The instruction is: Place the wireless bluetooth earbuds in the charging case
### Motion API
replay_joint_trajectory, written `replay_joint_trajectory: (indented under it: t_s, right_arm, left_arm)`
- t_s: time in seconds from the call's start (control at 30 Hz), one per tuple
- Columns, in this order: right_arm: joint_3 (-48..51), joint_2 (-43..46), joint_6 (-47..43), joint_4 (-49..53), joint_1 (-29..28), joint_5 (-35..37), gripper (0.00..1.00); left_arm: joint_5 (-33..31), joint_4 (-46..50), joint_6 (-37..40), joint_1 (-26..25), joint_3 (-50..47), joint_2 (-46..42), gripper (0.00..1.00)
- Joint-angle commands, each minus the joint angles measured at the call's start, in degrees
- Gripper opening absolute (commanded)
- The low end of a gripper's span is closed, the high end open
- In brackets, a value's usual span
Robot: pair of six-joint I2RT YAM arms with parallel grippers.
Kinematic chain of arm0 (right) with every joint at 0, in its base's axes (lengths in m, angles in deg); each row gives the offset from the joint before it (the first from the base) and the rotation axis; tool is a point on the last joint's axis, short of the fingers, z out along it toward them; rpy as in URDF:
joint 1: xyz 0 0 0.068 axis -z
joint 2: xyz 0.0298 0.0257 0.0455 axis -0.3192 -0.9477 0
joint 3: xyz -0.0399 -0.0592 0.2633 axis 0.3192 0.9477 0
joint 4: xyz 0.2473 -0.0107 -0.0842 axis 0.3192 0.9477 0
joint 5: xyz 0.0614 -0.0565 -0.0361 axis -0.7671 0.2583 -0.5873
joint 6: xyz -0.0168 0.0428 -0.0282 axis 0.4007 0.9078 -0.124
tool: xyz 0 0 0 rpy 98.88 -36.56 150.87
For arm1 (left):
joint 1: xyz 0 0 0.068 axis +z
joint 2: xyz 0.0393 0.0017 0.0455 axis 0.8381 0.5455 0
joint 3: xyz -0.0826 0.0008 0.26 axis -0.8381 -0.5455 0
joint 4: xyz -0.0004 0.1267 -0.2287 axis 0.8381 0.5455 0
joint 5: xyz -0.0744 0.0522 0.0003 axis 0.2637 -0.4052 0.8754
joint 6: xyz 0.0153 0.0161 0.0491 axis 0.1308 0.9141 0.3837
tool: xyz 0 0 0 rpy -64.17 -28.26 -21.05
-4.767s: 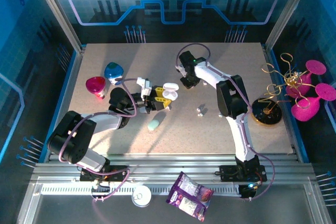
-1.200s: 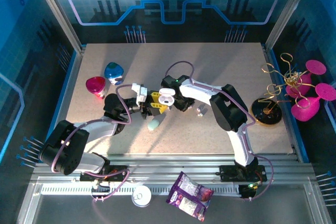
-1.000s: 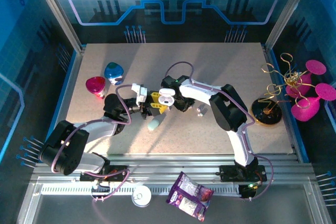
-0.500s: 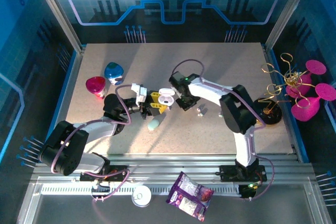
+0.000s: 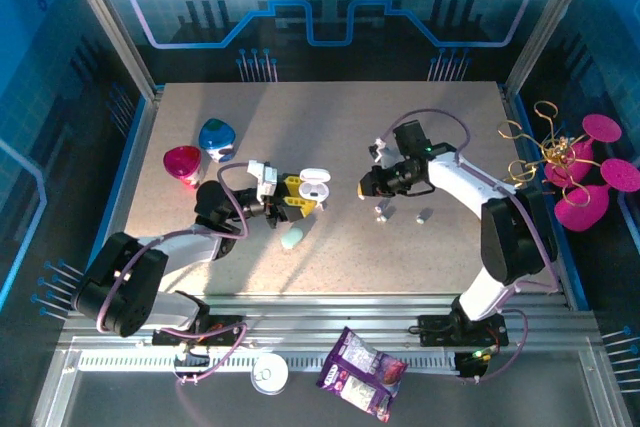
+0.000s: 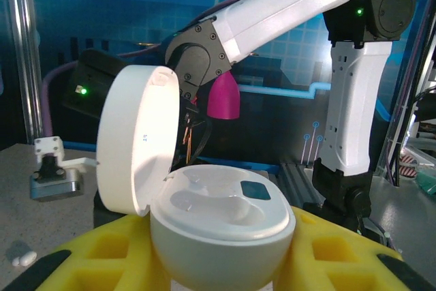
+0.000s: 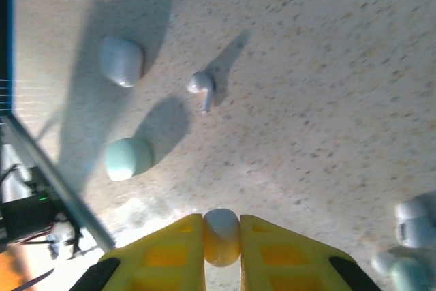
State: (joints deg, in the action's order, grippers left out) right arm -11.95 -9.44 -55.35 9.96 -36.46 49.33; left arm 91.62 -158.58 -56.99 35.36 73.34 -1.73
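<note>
In left hand, one open case

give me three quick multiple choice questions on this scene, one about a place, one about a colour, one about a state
1. Where is the mint case?
A. inside another case
B. on the table, nearer the arm bases than the white charging case
C. at the table's far edge

2. The fingers of the left gripper are:
A. yellow
B. red
C. green

3. How is the white charging case?
A. lid shut
B. lid open
C. lid detached, lying flat

Answers:
1 B: the top view shows it on the bare surface just below the held case.
2 A: the left wrist view shows yellow pads on both sides of the case.
3 B: the lid stands swung up on its hinge, and the moulded inside is exposed.
</note>
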Motion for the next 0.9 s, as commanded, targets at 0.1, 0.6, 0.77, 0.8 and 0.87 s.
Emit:
replay_joint_trajectory:
  t_s: [0.1, 0.6, 0.77, 0.8, 0.87]
  right_arm:
    - [6.95, 2.70, 11.74, -15.17, 3.73, -21.19, 0.15]
    - [9.89, 2.93, 21.57, -16.52, 4.99, -15.93, 0.11]
    - [9.96, 4.43, 22.37, -13.17, 5.01, -9.59, 0.11]
    - [10.38, 4.75, 23.26, -13.90, 5.01, -9.29, 0.11]
    - [11.04, 4.73, 24.86, -15.60, 4.99, -10.67, 0.12]
  left_arm:
    - [-1.20, -1.88, 0.94, 0.82, -0.67, -0.35, 0.34]
    - [-1.39, -1.87, 0.81, 1.11, -0.67, 1.19, 0.34]
    - [-1.24, -1.88, 0.58, 1.12, -0.58, 1.59, 0.35]
    - [-1.17, -1.88, 0.61, 1.11, -0.57, 1.58, 0.35]
    - [-1.20, -1.88, 0.50, 1.13, -0.63, 1.68, 0.35]
